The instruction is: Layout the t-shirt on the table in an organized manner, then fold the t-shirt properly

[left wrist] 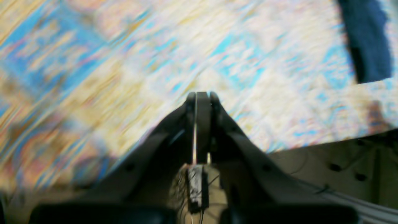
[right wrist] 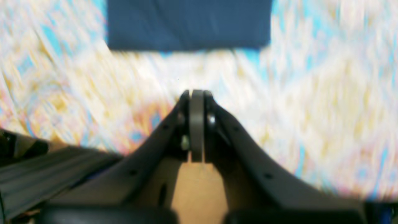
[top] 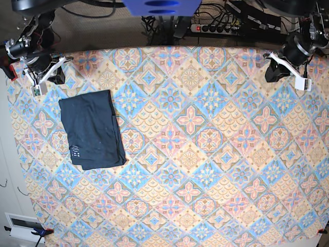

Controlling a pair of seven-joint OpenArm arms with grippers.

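The dark navy t-shirt (top: 92, 128) lies folded into a compact rectangle on the left part of the patterned table (top: 205, 154), a small white label showing near its lower left corner. My right gripper (top: 56, 76) hovers at the table's far left corner, just beyond the t-shirt; in its blurred wrist view the jaws (right wrist: 196, 92) are shut and empty, with the t-shirt (right wrist: 189, 25) ahead. At the far right corner is my left gripper (top: 271, 73), also shut on nothing (left wrist: 201, 95). A strip of the t-shirt (left wrist: 367, 40) shows distantly in its view.
A power strip and cables (top: 221, 25) lie on the floor beyond the table's far edge, beside a blue stand base (top: 162, 6). A white device (top: 23, 226) sits off the near left corner. The table edge (left wrist: 326, 143) runs close below my left gripper.
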